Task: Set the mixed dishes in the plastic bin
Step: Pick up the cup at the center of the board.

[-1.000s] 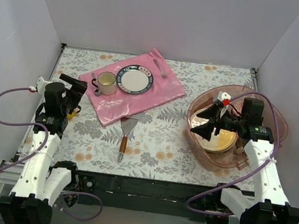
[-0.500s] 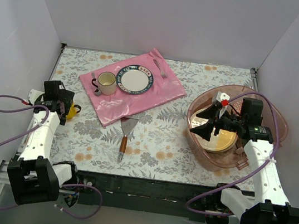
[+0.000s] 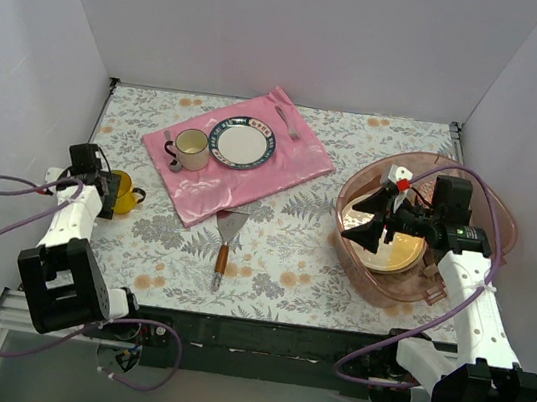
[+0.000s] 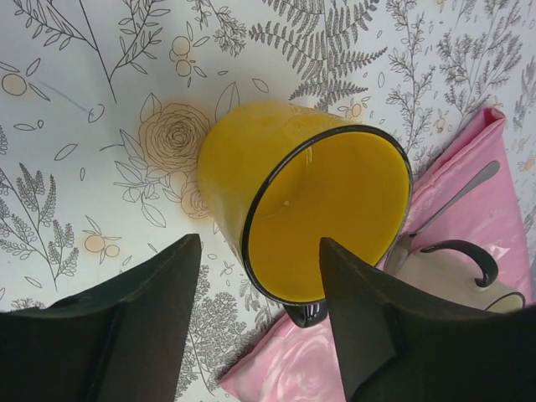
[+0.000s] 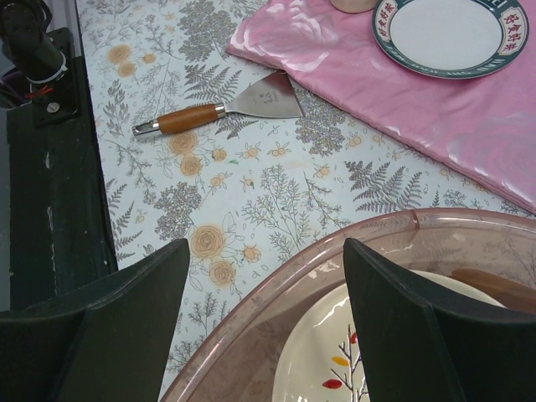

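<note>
Yellow mug, dark rim and dark handle, sits upright just past the spread jaws of the left gripper, lined up with the gap. The see-through pinkish bin is right under the spread jaws of the right gripper, and a cream plate with little leaf prints lies flat inside.

the mat lies at twelve o'clock on the counter, carrying a plate and a cup; the mug sits at nine, the bin at three.
</note>
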{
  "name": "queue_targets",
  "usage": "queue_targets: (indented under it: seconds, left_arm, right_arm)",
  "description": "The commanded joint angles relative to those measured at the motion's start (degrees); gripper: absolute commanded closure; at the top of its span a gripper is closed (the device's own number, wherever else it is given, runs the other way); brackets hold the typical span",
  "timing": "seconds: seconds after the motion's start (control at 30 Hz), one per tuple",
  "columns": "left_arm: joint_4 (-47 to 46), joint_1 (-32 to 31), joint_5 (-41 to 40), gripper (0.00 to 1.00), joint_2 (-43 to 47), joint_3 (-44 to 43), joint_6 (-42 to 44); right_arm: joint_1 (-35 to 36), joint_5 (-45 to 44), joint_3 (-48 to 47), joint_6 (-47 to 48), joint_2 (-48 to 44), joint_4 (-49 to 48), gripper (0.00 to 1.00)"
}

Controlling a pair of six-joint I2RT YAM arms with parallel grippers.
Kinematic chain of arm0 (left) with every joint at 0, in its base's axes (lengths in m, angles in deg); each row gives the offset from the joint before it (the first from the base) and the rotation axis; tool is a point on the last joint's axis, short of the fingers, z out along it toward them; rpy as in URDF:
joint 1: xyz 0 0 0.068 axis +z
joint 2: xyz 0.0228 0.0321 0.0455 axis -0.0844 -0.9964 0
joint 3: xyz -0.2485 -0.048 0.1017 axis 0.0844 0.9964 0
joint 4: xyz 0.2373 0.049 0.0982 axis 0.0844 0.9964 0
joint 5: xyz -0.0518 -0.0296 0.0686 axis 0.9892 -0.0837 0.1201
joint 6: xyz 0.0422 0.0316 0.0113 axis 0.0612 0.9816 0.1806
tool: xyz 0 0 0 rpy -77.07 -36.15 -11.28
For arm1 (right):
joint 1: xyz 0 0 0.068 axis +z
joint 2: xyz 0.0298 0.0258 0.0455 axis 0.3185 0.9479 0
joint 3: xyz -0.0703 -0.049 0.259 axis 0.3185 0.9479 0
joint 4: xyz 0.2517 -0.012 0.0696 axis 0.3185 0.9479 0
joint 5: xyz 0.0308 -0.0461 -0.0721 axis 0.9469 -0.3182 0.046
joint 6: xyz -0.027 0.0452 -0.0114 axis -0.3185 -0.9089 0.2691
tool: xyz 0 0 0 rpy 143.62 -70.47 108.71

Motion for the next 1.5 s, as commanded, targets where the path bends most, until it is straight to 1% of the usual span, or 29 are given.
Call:
queue_targets:
  seconds: [0.0,0.07,0.1,0.2,0.23,0.3,0.33,0.43,0.6,0.73,0.77,0.8,0.87,0.93,1.07,1.17,1.27,1.47]
  left_arm:
    - [-3.50,1.15,2.32,0.48,-0.61,1.24,1.39]
    - [-4.12,1.24,2.41,0.52,-0.79,1.50,2.27]
    - [-4.30,1.42,2.41,0.57,-0.96,1.67,2.62]
    - [-5.35,2.47,2.93,0.65,-1.58,2.55,4.20]
    - [-5.79,2.82,4.24,0.72,-1.67,2.90,4.64]
    - [-7.45,4.05,5.65,0.81,-1.49,4.13,6.05]
    - [-7.90,4.49,6.44,0.91,-0.88,4.48,6.75]
    - [-9.48,5.72,8.47,1.00,0.79,5.37,9.12]
    - [-8.87,6.34,9.70,1.00,7.20,4.58,12.73]
    - [-7.99,6.34,11.89,1.00,11.42,4.05,16.06]
    - [-8.08,6.34,12.33,1.00,12.12,3.96,16.59]
    - [-7.90,6.34,15.12,1.00,13.35,3.79,17.21]
    - [-8.25,6.34,18.12,1.00,14.76,3.87,18.70]
    - [-9.56,6.34,23.65,1.00,16.61,4.05,20.19]
    - [-10.80,5.29,31.75,1.00,18.72,3.79,23.71]
    - [-10.71,3.09,36.32,1.00,19.60,2.56,24.60]
    - [-10.45,0.19,39.22,1.00,20.65,1.24,25.74]
    - [-9.39,-8.68,39.67,1.00,22.59,-0.26,24.16]
  right_arm:
    - [0.40,-0.01,0.33,0.70,-0.18,0.36,0.18]
    - [0.40,-0.01,0.41,0.88,-0.35,0.27,0.18]
    - [0.40,-0.01,0.41,0.96,-0.44,0.27,0.18]
    - [0.40,0.17,0.59,1.23,-0.71,0.18,0.18]
    - [0.40,0.26,0.76,1.31,-0.71,0.09,0.18]
    - [0.40,0.26,0.94,1.32,-0.62,-0.08,0.18]
    - [0.31,0.26,1.03,1.23,-0.44,-0.08,0.18]
    - [0.22,-0.27,0.85,1.40,-0.35,-0.08,0.18]
    - [0.22,-1.58,0.06,1.67,-0.88,0.88,0.18]
    - [0.14,-2.90,-1.52,3.16,-0.88,3.69,0.18]
    - [0.22,-3.08,-1.96,3.60,-0.71,5.70,0.18]
    - [0.22,-3.95,-3.35,4.99,-0.62,6.59,0.18]
    - [0.22,-4.92,-4.85,6.23,-0.18,9.83,0.18]
    - [0.22,-6.33,-7.05,7.46,0.26,11.51,0.18]
    - [0.22,-7.56,-9.95,7.64,0.70,13.89,0.18]
    - [0.22,-7.65,-12.06,6.77,1.58,14.59,0.18]
    - [0.31,-8.00,-13.47,5.45,2.28,14.51,0.18]
    - [0.31,-8.79,-14.09,2.90,2.28,13.19,0.18]
